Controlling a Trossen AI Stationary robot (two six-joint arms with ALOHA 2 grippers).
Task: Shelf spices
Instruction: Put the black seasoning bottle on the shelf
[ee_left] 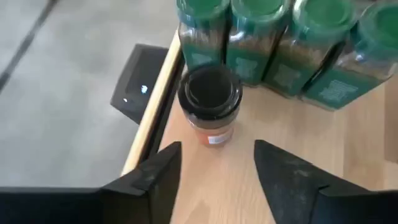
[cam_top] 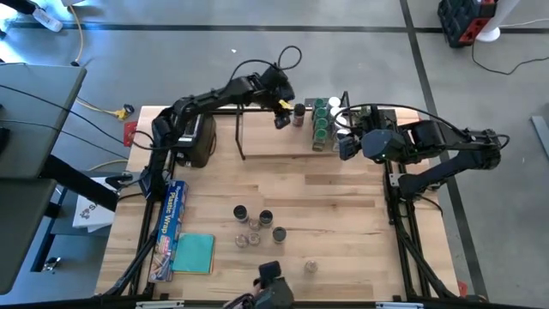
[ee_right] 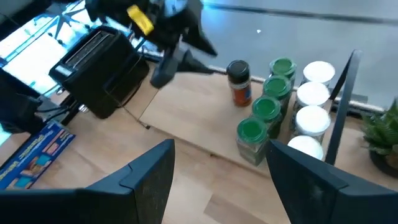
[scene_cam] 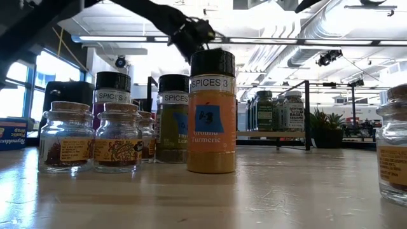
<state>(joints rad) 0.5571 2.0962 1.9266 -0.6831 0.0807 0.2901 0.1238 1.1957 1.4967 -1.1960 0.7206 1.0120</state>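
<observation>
Beyond left tool [ee_left: 214, 165], dark-lidded jar [ee_left: 209, 102] unheld.

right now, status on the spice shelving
Left gripper half open and closing, just back from dark-lid jar standing on shelf beside green-lid jars. Right gripper open, waiting at the shelf's right end. Jars left on table, nothing blocking.

On the shelf [ee_right: 186, 124] a dark-lidded jar [ee_right: 239, 83] stood upright beside green-lidded jars [ee_right: 266, 109] and white-lidded jars [ee_right: 313, 106]. The left gripper [ee_right: 177, 59] hung near it, fingers parted, toaster [ee_right: 99, 68] behind.
</observation>
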